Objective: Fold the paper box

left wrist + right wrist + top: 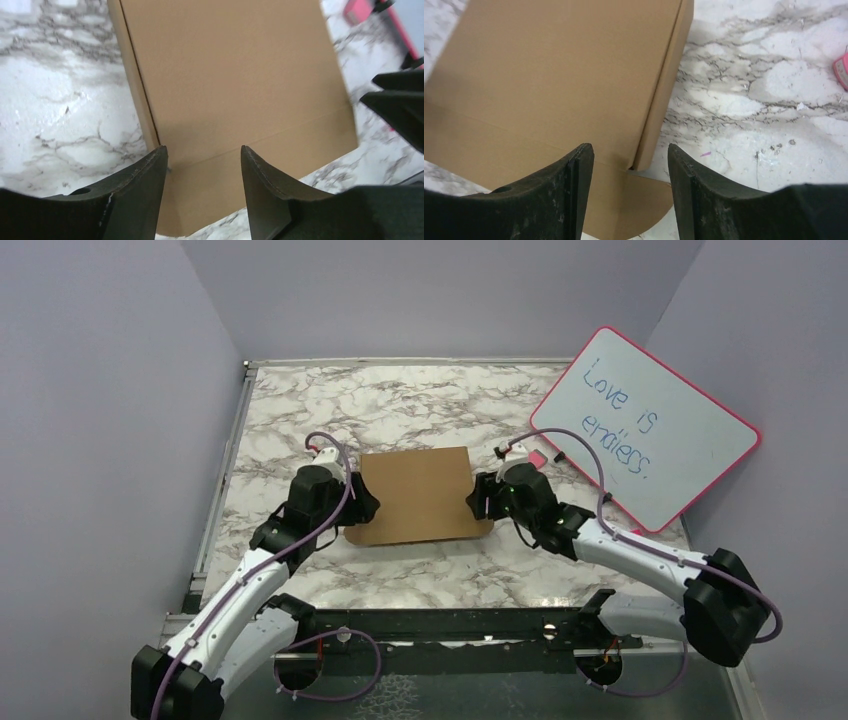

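Left claw (pixel 362 507) spread with nothing in it at the near-left corner of the paper box (pixel 418 492), right claw (pixel 480 506) same deal at the near-right corner, box lying flat mid marble table (pixel 400 405) right between them, near flap (pixel 629 200) sticking out, neither arm really closer.

Soft, even overhead light, fairly bright. Top view: sharp in centre, side walls go dim purple-grey twd left + right edges. Whiteboard (pixel 645 430) at right evenly lit, writing legible. Faint shadow under paper box (pixel 415 495) along its lower edge. Left wrist view: slightly smeared, esp. upper right; dark fingers (pixel 135 200) at bottom underexposed, soft. Right wrist view: marble table (pixel 764 90) crisp, whites near blown at right; short shadow beside box wall, upper centre.
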{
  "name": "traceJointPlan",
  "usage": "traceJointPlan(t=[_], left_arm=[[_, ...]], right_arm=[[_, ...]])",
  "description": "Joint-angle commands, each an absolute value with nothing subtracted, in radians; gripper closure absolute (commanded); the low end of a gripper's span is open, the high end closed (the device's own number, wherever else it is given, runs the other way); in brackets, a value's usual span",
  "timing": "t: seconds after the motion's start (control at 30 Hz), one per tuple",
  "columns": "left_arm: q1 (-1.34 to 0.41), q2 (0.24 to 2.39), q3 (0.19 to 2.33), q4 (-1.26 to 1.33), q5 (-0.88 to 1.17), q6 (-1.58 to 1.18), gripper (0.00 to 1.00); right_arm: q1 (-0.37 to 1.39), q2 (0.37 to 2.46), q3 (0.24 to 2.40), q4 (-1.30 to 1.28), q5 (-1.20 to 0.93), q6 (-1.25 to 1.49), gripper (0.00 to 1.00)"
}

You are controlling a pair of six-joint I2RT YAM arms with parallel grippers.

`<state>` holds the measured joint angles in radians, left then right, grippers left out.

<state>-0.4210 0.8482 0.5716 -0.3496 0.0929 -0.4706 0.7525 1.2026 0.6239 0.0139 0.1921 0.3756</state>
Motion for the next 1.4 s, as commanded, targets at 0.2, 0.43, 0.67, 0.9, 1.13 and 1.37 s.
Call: traceJointPlan(t=[0.2,0.43,0.67,0.9,1.13,1.37], left_arm=[[-0.423,0.883,0.507,-0.134,-0.037,-0.585,0.43],[-0.422,0.947,0.455,-0.096,-0.051,-0.575,0.43],[-0.423,1.004,0.382,-0.037,-0.007,-0.595,0.48],[-0.423,1.04,0.334,0.047,0.0,-0.6,0.55],[-0.423,1.13,0.32,0.204,0.049,-0.616,0.58],[-0.422,1.134,0.367,0.209,0.012,-0.617,0.56]], right_arm=[[0.75,1.178,0.61,0.162,0.221,0.425,0.39],[0.749,1.273,0.551,0.243,0.224,0.444,0.4],[0.749,1.336,0.473,0.282,0.211,0.457,0.42],[0.749,1.353,0.438,0.32,0.222,0.456,0.45],[0.75,1.315,0.474,0.293,0.207,0.435,0.46],[0.747,1.224,0.503,0.215,0.235,0.378,0.42]])
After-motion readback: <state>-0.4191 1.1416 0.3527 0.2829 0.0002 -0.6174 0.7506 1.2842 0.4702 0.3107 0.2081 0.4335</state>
